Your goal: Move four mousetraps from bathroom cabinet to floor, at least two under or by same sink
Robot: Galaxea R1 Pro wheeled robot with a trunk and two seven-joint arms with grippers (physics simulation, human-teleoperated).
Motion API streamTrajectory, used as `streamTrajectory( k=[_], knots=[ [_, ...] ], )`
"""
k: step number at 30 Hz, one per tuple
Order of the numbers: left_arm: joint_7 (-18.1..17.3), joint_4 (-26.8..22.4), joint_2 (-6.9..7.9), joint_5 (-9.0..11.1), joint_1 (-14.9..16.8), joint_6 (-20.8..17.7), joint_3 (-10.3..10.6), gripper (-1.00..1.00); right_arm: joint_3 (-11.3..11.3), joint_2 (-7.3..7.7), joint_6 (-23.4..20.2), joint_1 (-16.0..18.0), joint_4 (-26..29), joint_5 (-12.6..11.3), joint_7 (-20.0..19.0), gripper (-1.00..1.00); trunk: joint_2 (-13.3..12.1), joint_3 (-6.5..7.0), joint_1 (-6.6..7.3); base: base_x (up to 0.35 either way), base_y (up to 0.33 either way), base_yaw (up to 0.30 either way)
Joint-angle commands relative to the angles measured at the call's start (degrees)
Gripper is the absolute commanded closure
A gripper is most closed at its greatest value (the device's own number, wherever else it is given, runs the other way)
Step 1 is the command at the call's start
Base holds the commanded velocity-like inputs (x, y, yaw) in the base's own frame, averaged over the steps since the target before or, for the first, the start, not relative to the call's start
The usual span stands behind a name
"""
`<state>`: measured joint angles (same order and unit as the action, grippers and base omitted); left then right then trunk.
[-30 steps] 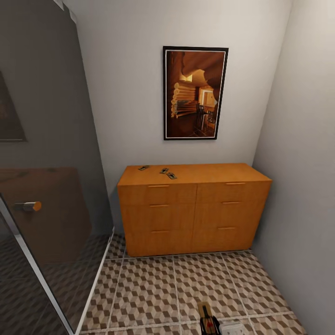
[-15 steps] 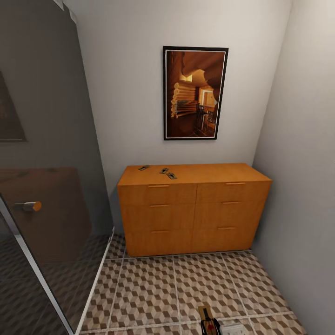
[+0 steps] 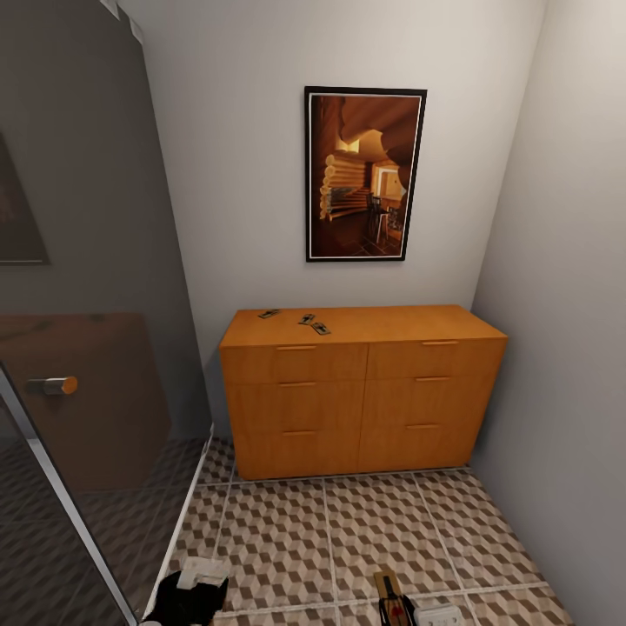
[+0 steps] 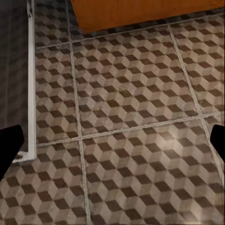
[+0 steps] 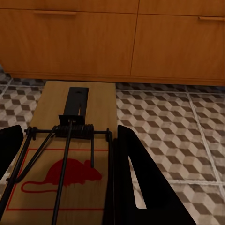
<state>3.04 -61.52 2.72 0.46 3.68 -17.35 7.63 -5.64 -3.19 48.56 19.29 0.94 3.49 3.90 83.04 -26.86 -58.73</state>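
The orange-brown cabinet [image 3: 365, 396] stands against the far wall. Three mousetraps [image 3: 269, 313] [image 3: 306, 318] [image 3: 321, 328] lie on its top, toward the left end. A fourth mousetrap [image 5: 70, 154] with a red mouse print sits between the black fingers [image 5: 133, 178] of my right gripper [image 5: 68, 131], which is shut on it. In the head view that gripper [image 3: 396, 610] is low over the bathroom floor [image 3: 348, 530], in front of the cabinet. My left gripper [image 4: 112, 140] hangs open over bare tiles and shows in the head view at the lower left [image 3: 196, 596].
A glass shower door [image 3: 96, 391] with a round handle [image 3: 54, 384] and a white frame [image 4: 31, 84] runs along the left. A grey wall [image 3: 565, 348] closes in the right side. A framed picture [image 3: 365, 174] hangs above the cabinet.
My left arm has come up into the head view at the lower left. The right gripper with its mousetrap has sunk slightly lower in that view.
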Motion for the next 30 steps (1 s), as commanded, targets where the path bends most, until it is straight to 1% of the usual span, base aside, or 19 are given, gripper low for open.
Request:
streamTrajectory(
  k=[1, 2, 4, 5, 7, 8, 10, 11, 12, 14, 15, 16, 17, 20, 21, 24, 25, 29, 30],
  knots=[
    [0.31, -2.27, 0.06, 0.06, 0.01, -1.99, 0.19, -1.0, -0.21, 0.0, 0.13, 0.04, -0.05, 0.29, 0.38, 1.0, 0.03, -0.07, 0.0, 0.0, 0.0, 0.0],
    [0.31, -6.06, 0.04, 0.07, 0.01, -5.15, 0.19, -1.0, -0.23, 0.01, 0.13, 0.04, -0.05, 0.29, 0.38, 1.0, 0.03, -0.07, 0.0, 0.0, 0.0, 0.0],
    [0.3, -9.75, 0.03, 0.07, 0.01, -8.34, 0.19, -1.0, -0.24, 0.02, 0.13, 0.04, -0.06, 0.29, 0.37, 1.0, 0.03, -0.07, 0.0, 0.0, 0.0, 0.0],
    [0.3, -13.26, 0.02, 0.07, 0.01, -11.48, 0.19, -1.0, -0.24, 0.02, 0.1, 0.04, -0.06, 0.29, 0.38, 1.0, 0.03, -0.07, 0.0, 0.0, 0.0, 0.0],
    [0.3, -16.51, -0.02, 0.07, 0.05, -14.48, 0.19, -1.0, -0.21, 0.02, 0.08, 0.04, -0.06, 0.29, 0.39, 1.0, 0.03, -0.07, 0.0, 0.0, 0.0, 0.0],
    [0.3, -19.48, -0.04, 0.05, 0.1, -17.14, 0.19, -1.0, -0.19, 0.02, 0.07, 0.04, -0.06, 0.29, 0.4, 1.0, 0.03, -0.07, 0.0, 0.0, 0.0, 0.0],
    [0.3, -22.17, -0.14, 0.04, 0.31, -19.45, 0.19, -1.0, -0.18, 0.02, 0.03, 0.04, -0.06, 0.29, 0.4, 1.0, 0.03, -0.07, 0.0, 0.0, 0.0, 0.0],
    [0.3, -24.12, -0.38, 0.02, 0.95, -21.42, 0.19, -1.0, -0.18, 0.02, -0.08, 0.04, -0.06, 0.29, 0.4, 1.0, 0.03, -0.07, 0.0, 0.0, 0.0, 0.0],
    [0.32, -24.8, -0.56, 0.01, 1.5, -22.26, 0.19, -1.0, -0.17, 0.02, -0.14, 0.04, -0.06, 0.29, 0.4, 1.0, 0.03, -0.07, 0.0, 0.0, 0.0, 0.0],
    [0.35, -26.08, -1.75, -0.02, 3.86, -24.58, 0.19, -1.0, -0.17, 0.02, -0.26, 0.04, -0.06, 0.29, 0.41, 1.0, 0.03, -0.07, 0.0, 0.0, 0.0, 0.0],
    [0.36, -26.57, -2.88, -0.07, 5.7, -26.21, 0.19, -1.0, -0.17, 0.02, -0.33, 0.04, -0.06, 0.29, 0.41, 1.0, 0.03, -0.07, 0.0, 0.0, 0.0, 0.0],
    [0.37, -26.74, -3.46, -0.11, 6.63, -27.14, 0.19, -1.0, -0.18, 0.02, -0.34, 0.04, -0.06, 0.29, 0.41, 1.0, 0.03, -0.07, 0.0, 0.0, 0.0, 0.0],
    [0.36, -26.99, -4.58, -0.21, 8.61, -29.28, 0.19, -1.0, -0.21, 0.02, -0.38, 0.04, -0.06, 0.29, 0.41, 1.0, 0.03, -0.07, 0.0, 0.0, 0.0, 0.0],
    [0.35, -27.17, -6.14, -0.37, 11.99, -33.0, 0.19, -1.0, -0.23, 0.02, -0.43, 0.04, -0.06, 0.29, 0.41, 1.0, 0.03, -0.07, 0.0, 0.0, 0.0, 0.0],
    [0.35, -27.17, -7.15, -0.4, 14.64, -35.35, 0.19, -1.0, -0.24, 0.02, -0.43, 0.04, -0.06, 0.29, 0.41, 1.0, 0.03, -0.07, 0.0, 0.0, 0.0, 0.0],
    [0.35, -26.71, -8.28, -0.31, 19.53, -37.7, 0.19, -1.0, -0.23, 0.02, -0.45, 0.04, -0.06, 0.29, 0.41, 1.0, 0.03, -0.07, 0.0, 0.0, 0.0, 0.0],
    [0.38, -25.66, -8.71, -0.27, 23.28, -38.61, 0.19, -1.0, -0.22, 0.02, -0.46, 0.04, -0.06, 0.29, 0.41, 1.0, 0.03, -0.07, 0.0, 0.0, 0.0, 0.0],
    [0.45, -21.48, -9.17, -0.18, 30.8, -39.61, 0.19, -1.0, -0.22, 0.02, -0.47, 0.04, -0.06, 0.29, 0.41, 1.0, 0.03, -0.07, 0.0, 0.0, 0.0, 0.0],
    [0.49, -18.95, -9.28, -0.15, 34.15, -39.86, 0.16, -1.0, -0.23, 0.02, -0.48, 0.04, -0.06, 0.29, 0.41, 1.0, 0.03, -0.07, 0.0, 0.0, 0.0, 0.0]
  ],
)
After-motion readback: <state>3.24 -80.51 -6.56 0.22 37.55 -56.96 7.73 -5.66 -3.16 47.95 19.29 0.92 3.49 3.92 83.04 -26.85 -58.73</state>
